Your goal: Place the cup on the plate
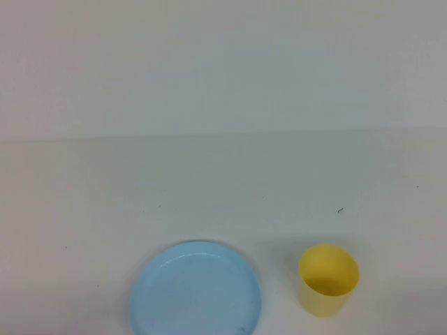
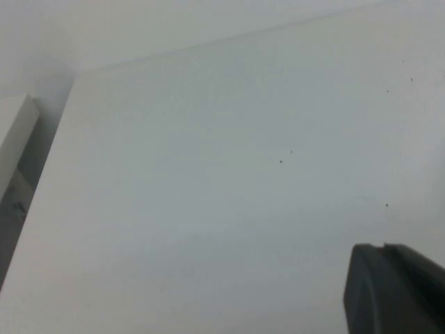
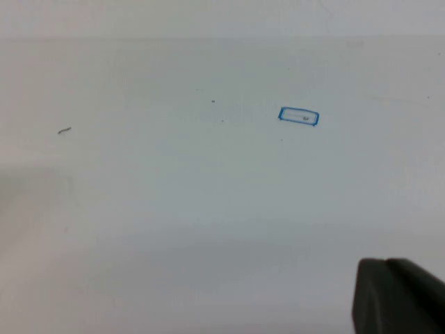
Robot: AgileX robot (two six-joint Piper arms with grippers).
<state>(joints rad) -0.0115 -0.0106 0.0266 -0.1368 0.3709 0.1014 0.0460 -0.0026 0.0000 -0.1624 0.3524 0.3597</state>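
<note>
The yellow cup [image 1: 329, 279] stands upright and empty on the white table, near the front and right of centre. The light blue plate [image 1: 195, 293] lies flat to its left, a small gap apart, with its near edge cut off by the picture. Neither arm shows in the high view. My left gripper [image 2: 382, 247] shows only as a dark tip with its fingers together, over bare table. My right gripper [image 3: 386, 263] looks the same, fingers together, over bare table. Neither wrist view shows the cup or the plate.
A small blue-outlined rectangular mark [image 3: 299, 116] lies on the table in the right wrist view. A tiny dark speck [image 1: 340, 210] sits behind the cup. A white block [image 2: 15, 136] stands beside the table's edge in the left wrist view.
</note>
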